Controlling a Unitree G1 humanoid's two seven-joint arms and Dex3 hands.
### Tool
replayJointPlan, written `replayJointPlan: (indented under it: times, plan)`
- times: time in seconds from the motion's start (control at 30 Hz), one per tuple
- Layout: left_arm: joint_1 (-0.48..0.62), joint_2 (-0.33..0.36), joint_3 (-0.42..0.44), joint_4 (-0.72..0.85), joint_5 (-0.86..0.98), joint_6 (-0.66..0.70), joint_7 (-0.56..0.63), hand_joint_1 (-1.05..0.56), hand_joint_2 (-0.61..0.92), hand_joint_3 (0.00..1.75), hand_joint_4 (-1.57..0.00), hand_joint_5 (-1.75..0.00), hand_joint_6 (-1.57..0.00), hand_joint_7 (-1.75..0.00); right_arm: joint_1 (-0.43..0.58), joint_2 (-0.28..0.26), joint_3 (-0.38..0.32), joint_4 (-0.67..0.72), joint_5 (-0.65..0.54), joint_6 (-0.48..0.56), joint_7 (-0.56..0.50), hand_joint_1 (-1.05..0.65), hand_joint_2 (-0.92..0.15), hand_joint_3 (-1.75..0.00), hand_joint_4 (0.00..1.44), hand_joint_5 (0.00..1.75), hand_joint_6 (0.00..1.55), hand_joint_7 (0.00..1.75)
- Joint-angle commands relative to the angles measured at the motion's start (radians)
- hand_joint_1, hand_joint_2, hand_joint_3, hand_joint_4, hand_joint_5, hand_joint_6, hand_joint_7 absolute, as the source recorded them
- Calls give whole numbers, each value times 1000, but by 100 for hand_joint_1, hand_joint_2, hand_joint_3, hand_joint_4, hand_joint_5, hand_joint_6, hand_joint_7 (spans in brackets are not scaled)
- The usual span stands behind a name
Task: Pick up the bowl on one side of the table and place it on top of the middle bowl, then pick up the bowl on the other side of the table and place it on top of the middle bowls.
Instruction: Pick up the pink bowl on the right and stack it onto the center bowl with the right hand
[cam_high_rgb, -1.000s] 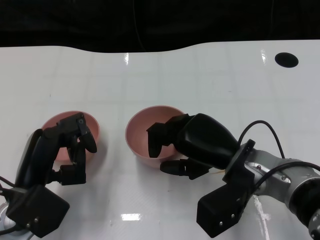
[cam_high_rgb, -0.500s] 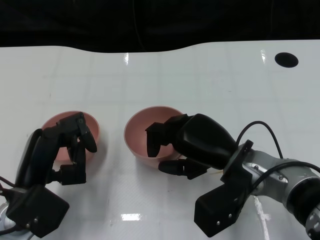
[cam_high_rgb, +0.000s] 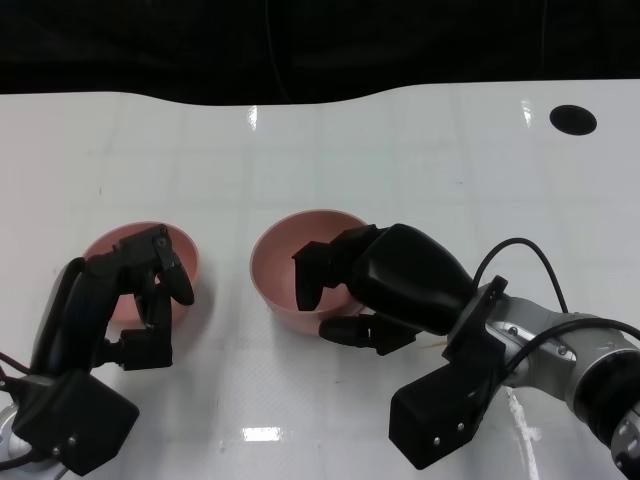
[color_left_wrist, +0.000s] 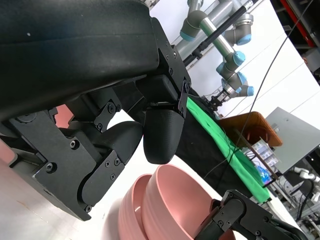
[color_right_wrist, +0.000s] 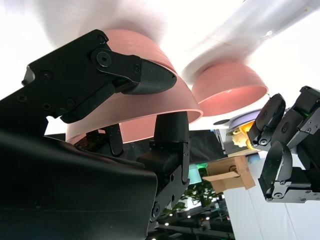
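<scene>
— What's hidden?
— The right hand grips the near rim of the stacked pink plastic bowls, covering it.
— And the left?
— The left hand hovers, masking the smooth pink left bowl.

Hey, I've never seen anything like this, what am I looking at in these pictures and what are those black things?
This is a humanoid robot at a white table. The black things are its hands. One picture looks down from its head; the other two come from cameras at its wrists, so they look tilted. Two stacked pink bowls sit in the middle, and the right hand has fingers over the rim of the top one. The stack shows in the left wrist view. Another pink bowl lies to the robot's left, with the left hand at it, fingers over its rim. That bowl is not lifted yet.
</scene>
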Motion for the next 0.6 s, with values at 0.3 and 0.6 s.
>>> replayJointPlan:
  times: [0.3, 0.6]
  plan:
    - [13, 11, 10, -2, 0, -3, 13, -15, 34, 169, -106, -175, -77, -175, -28, -2, -8, 46, 27, 2, 19, -35, -82, -94, 88, 175, 58, 175]
    - [15, 9, 9, -7, 3, 3, 16, -14, 34, 169, -106, -175, -77, -175, -44, -13, 5, 76, 7, -5, 0, -44, -92, -79, 76, 163, 71, 119]
